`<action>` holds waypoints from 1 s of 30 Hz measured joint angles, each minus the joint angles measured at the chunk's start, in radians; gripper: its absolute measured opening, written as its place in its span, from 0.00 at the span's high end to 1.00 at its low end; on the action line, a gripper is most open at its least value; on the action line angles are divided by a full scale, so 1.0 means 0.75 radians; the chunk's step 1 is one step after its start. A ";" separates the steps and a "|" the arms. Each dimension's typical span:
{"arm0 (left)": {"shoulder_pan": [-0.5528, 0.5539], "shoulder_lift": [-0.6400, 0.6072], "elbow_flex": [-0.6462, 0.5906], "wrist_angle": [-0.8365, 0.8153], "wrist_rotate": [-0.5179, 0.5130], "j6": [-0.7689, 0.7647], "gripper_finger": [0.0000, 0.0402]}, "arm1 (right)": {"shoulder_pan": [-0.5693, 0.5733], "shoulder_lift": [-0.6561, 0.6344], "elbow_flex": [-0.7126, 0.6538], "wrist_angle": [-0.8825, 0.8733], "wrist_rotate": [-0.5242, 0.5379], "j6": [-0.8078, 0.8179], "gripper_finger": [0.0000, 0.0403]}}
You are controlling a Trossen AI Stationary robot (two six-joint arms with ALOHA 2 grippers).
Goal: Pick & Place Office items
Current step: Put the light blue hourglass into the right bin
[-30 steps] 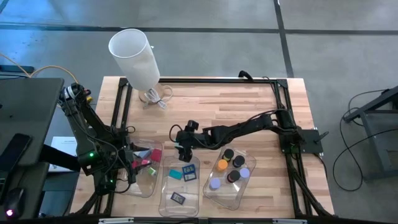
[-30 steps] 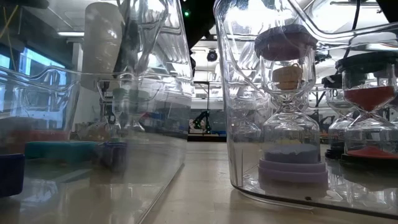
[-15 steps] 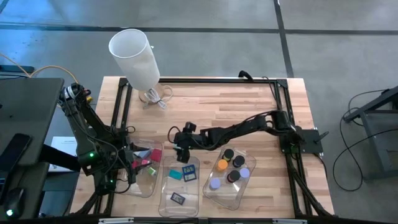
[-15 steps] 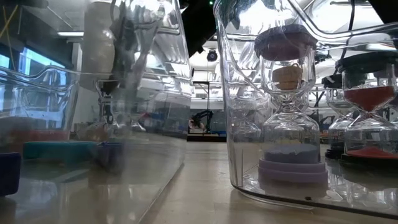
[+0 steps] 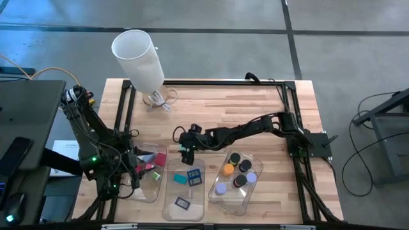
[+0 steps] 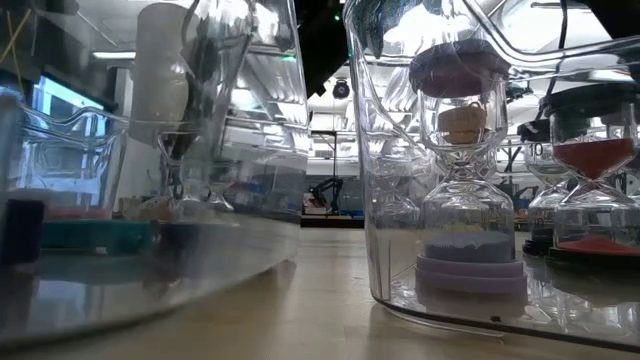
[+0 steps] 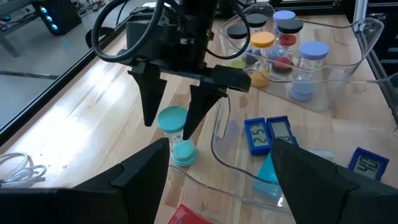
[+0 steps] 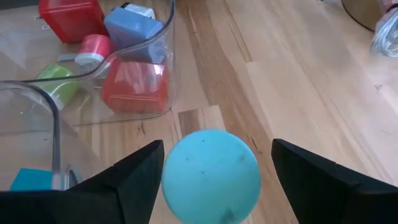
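A teal hourglass (image 7: 174, 134) stands upright on the wood beside the far left corner of the middle clear tray (image 7: 217, 146). My right gripper (image 5: 185, 152) hangs open over it, slanting down from the table's right. Its fingers (image 7: 151, 99) flank the round teal top cap (image 8: 211, 174), with a gap on each side. My left gripper (image 5: 136, 167) waits open above the left tray (image 5: 152, 186), which holds red, pink, blue and green pieces. The middle tray holds blue timers (image 7: 268, 134) and a teal block (image 5: 181, 179). My right gripper touches nothing of the hourglass, since wood shows between each finger and the top cap. One finger (image 7: 200, 106) stands close to the middle tray's far rim (image 7: 219, 118); whether it touches that rim, I cannot tell.
The right tray (image 5: 254, 191) holds hourglasses with black, orange and purple caps (image 6: 465, 170). A tall white cylinder (image 5: 137, 54) and a coil of white cable (image 5: 160, 102) stand at the far left. Black frame rails (image 5: 124, 115) run along the table's edges. Bare wood lies across the far half.
My right gripper has sunk a little, toward the table's left, down around the teal hourglass, with its fingers still apart. In the low view the near end of the middle tray and the dark blue piece in it have risen.
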 joint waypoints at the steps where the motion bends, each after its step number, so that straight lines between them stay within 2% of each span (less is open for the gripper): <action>1: 0.000 0.000 0.000 0.000 0.000 0.000 0.32 | 0.002 0.000 0.000 0.000 0.002 0.000 0.29; 11: 0.000 0.000 0.000 -0.001 0.001 0.000 0.32 | 0.010 0.001 -0.001 -0.005 0.001 -0.016 0.31; 21: 0.000 0.000 0.000 -0.001 0.001 -0.001 0.32 | 0.011 0.001 -0.001 -0.037 0.005 -0.020 0.53; 30: 0.000 0.000 0.000 -0.001 0.001 -0.001 0.32 | 0.017 0.002 -0.002 -0.042 0.014 -0.025 0.50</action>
